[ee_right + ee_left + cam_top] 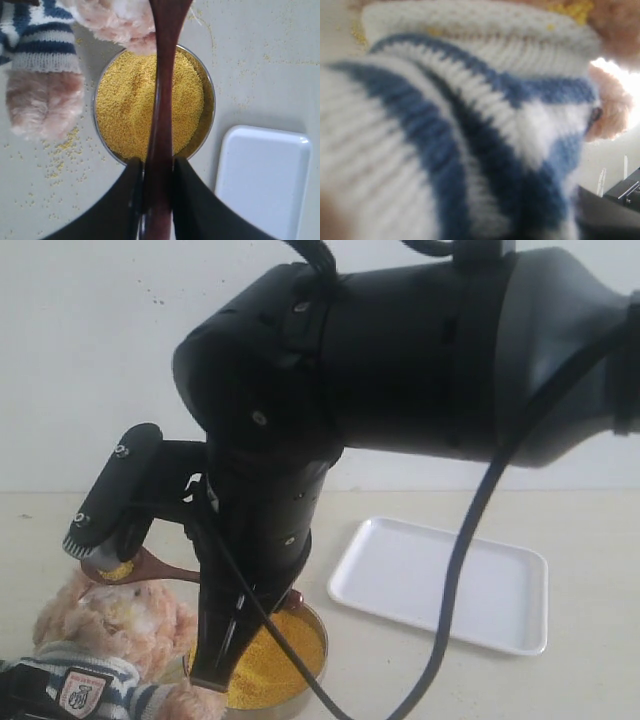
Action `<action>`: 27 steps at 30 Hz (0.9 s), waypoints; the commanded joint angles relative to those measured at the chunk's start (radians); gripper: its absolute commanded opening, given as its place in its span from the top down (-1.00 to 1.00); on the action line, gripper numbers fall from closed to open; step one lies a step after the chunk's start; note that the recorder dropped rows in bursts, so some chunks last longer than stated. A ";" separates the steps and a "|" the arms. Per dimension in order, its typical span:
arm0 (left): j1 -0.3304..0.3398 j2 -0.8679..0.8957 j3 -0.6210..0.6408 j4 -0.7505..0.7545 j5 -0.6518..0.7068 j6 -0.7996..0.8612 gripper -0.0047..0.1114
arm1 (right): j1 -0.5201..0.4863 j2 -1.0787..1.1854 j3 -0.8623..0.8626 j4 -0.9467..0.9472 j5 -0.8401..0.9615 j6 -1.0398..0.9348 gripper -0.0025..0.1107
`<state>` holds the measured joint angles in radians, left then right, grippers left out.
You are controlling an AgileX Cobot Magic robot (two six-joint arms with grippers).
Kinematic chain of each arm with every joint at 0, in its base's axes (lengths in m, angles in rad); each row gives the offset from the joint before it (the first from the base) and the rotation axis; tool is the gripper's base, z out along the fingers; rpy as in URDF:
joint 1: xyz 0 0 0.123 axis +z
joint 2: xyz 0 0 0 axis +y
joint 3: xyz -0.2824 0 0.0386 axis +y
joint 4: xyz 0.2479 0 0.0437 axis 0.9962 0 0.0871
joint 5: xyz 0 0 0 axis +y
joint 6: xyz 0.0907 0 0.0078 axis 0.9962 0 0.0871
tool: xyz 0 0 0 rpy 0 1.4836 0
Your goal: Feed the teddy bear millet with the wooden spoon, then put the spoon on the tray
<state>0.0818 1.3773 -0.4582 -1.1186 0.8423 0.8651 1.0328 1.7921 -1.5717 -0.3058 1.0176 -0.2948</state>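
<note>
A pale cream table carries everything. A white tray with rounded corners and a low rim lies flat on it. In the exterior view it sits to the right of a round metal bowl, near it but not touching. The bowl stands on the table, filled with yellow millet. A bear in a striped shirt is just beside the bowl on the other side, with one fluffy arm out over the table. Loose grains lie scattered on the table by that arm and, more thinly, around the bowl.
</note>
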 commanded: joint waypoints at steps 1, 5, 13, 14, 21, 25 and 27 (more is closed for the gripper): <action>0.001 -0.003 0.005 -0.017 0.013 0.008 0.85 | 0.003 -0.014 0.005 -0.017 -0.003 0.027 0.96; 0.001 -0.003 0.005 -0.017 0.015 0.008 0.85 | 0.003 -0.014 0.005 -0.015 0.003 0.027 0.96; 0.001 -0.003 0.005 -0.017 0.017 0.016 0.85 | 0.026 -0.014 0.012 -0.056 -0.018 0.045 0.96; 0.001 -0.003 0.005 -0.017 0.020 0.016 0.85 | 0.034 -0.014 0.018 -0.085 -0.025 0.066 0.96; 0.001 -0.003 0.005 -0.017 0.022 0.020 0.85 | 0.065 -0.014 0.078 -0.194 -0.064 0.160 0.96; 0.001 -0.003 0.005 -0.017 0.022 0.020 0.85 | 0.083 -0.014 0.097 -0.229 -0.103 0.203 0.96; 0.001 -0.003 0.005 -0.017 0.022 0.020 0.85 | 0.087 -0.014 0.097 -0.236 -0.130 0.217 0.96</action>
<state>0.0818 1.3773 -0.4582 -1.1186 0.8478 0.8760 1.1123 1.7921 -1.4796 -0.5183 0.9287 -0.1050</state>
